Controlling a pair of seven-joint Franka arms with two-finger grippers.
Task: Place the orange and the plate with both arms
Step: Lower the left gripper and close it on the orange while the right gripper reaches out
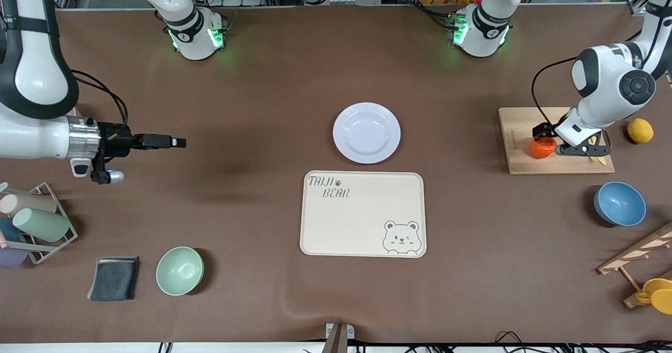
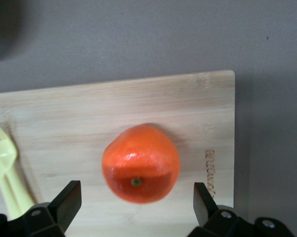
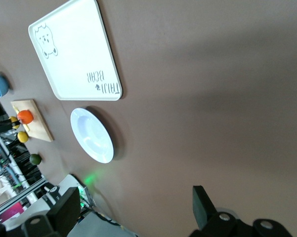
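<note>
One orange (image 2: 140, 165) lies on the board (image 2: 113, 123) at the left arm's end of the tabletop; the left hand (image 2: 136, 207) straddles it, fingers spread, a gap the front view hides. The plate (image 1: 366, 132) sits mid-tabletop, just beside the tray (image 1: 362, 214) lettered "TAIJI BEAR". The right hand (image 1: 178, 142) moves open over bare tabletop.

Glossy plate (image 1: 366, 132), shiny-skinned orange (image 2: 140, 164) on a matt wooden board (image 2: 89, 123), matt brown tabletop (image 1: 252, 90).
</note>
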